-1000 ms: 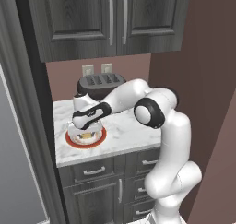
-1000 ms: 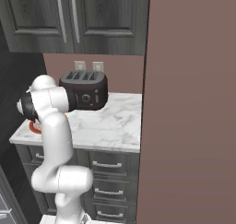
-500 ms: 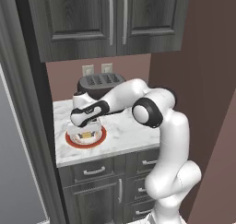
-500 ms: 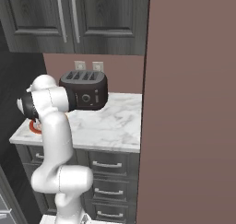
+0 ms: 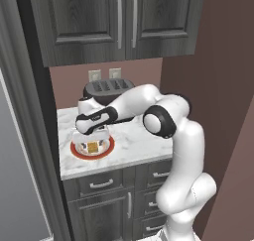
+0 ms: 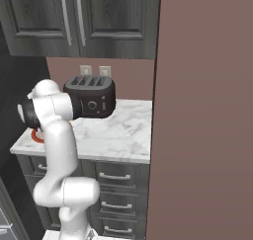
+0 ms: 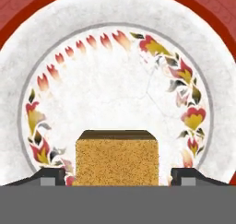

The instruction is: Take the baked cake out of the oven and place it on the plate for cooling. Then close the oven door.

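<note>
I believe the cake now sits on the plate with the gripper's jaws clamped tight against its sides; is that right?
Not quite. The cake does sit on the plate, but the hand view shows the gripper open, each fingertip standing clear of the cake's sides with a gap between.

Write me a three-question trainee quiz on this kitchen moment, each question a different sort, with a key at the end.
1. True or false: the cake rests on the plate.
2. Multiple choice: in the hand view, the pincer fingers stand
A. pressed against the cake's sides
B. apart from the cake, a gap on each side
C. closed together above the cake
3. Fill in: behind the plate on the counter stands a black ____.

Key: 1 true; 2 B; 3 toaster.
</note>
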